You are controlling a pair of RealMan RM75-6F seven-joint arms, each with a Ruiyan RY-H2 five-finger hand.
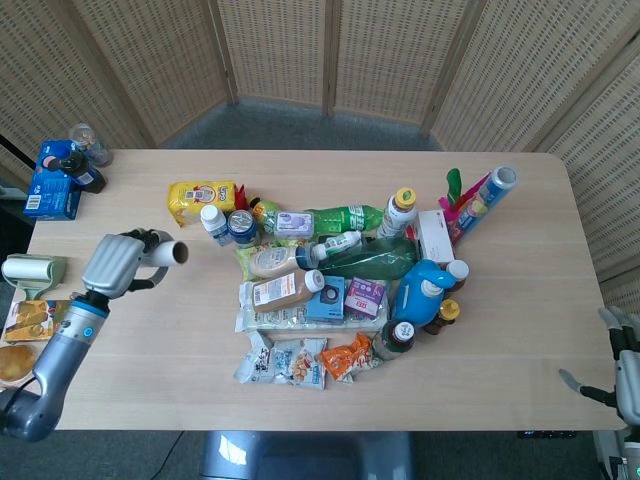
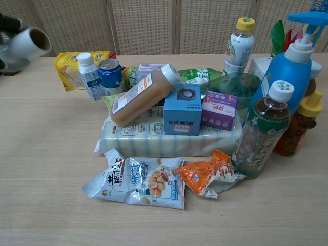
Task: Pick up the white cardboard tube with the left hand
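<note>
My left hand [image 1: 112,266] grips the white cardboard tube [image 1: 165,253] and holds it in the air above the left part of the table. The tube's open end points toward the pile of goods. In the chest view the tube [image 2: 28,42] shows at the top left corner, with only the edge of the left hand [image 2: 6,36] behind it. My right hand [image 1: 627,362] hangs off the table's right edge at the lower right, its fingers apart and holding nothing.
A pile of bottles, boxes and snack bags [image 1: 330,290] fills the table's middle. A yellow packet [image 1: 200,198] lies behind it. A lint roller [image 1: 30,271], a snack packet [image 1: 45,320] and a blue box [image 1: 52,192] lie along the left edge.
</note>
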